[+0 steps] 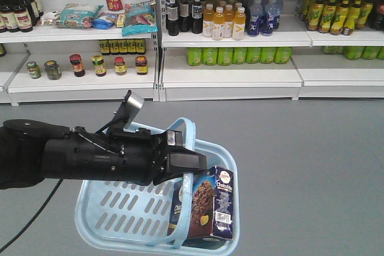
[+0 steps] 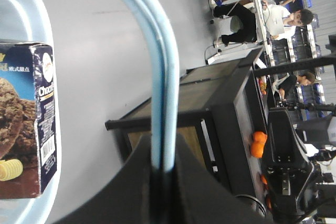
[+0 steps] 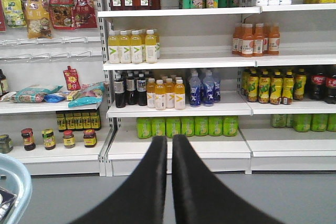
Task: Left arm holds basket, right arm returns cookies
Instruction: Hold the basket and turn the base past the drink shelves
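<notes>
Before the shelves (image 1: 234, 73), the basket (image 1: 120, 214) hangs by its handle (image 2: 157, 51) from the left arm (image 1: 90, 160), whose left gripper (image 2: 163, 174) is clenched on that hoop. To do this well, hold it level while the right gripper (image 3: 169, 145), pressed closed on nothing, opens and descends clear of the hoop. I count one basket and one cookies (image 1: 207, 208) carton, upright at its 4 o'clock corner.

The floor (image 1: 312, 166) under me is plain, smooth grey. The white shelving (image 1: 231, 82) stands directly on it along the far side, its low base meeting the grey in a straight line. In my left wrist view, a black cabinet (image 2: 220, 103) stands on the same grey floor.
</notes>
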`<state>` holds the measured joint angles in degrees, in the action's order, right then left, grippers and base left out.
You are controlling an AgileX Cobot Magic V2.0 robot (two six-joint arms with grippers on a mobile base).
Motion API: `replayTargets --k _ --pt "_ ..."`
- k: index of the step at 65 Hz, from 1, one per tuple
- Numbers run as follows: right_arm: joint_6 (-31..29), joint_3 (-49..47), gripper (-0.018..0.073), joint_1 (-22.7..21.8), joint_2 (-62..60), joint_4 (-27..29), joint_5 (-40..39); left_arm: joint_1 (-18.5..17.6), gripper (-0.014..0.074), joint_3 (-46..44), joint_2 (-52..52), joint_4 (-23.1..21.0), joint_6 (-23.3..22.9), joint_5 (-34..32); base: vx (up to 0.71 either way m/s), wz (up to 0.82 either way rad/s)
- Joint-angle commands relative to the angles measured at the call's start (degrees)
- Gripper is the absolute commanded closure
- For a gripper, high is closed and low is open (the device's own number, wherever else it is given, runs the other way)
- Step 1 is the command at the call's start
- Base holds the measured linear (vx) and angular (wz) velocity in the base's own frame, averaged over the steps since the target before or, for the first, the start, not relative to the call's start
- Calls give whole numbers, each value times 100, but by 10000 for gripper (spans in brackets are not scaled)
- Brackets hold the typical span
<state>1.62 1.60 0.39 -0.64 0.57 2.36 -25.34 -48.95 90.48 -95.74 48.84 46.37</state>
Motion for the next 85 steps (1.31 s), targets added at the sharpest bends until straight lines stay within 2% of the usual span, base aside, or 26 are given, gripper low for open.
replayTargets --k 1,40,85 --pt "-31 105 566 -43 -73 -57 -416 -37 599 -207 -285 -584 29 327 46 6" --pt "-31 105 566 -43 -73 -57 -416 -37 599 -207 -285 -583 29 322 44 3" --pt "-31 105 566 -43 -73 -57 -411 -37 599 -207 -285 -583 29 322 37 -17"
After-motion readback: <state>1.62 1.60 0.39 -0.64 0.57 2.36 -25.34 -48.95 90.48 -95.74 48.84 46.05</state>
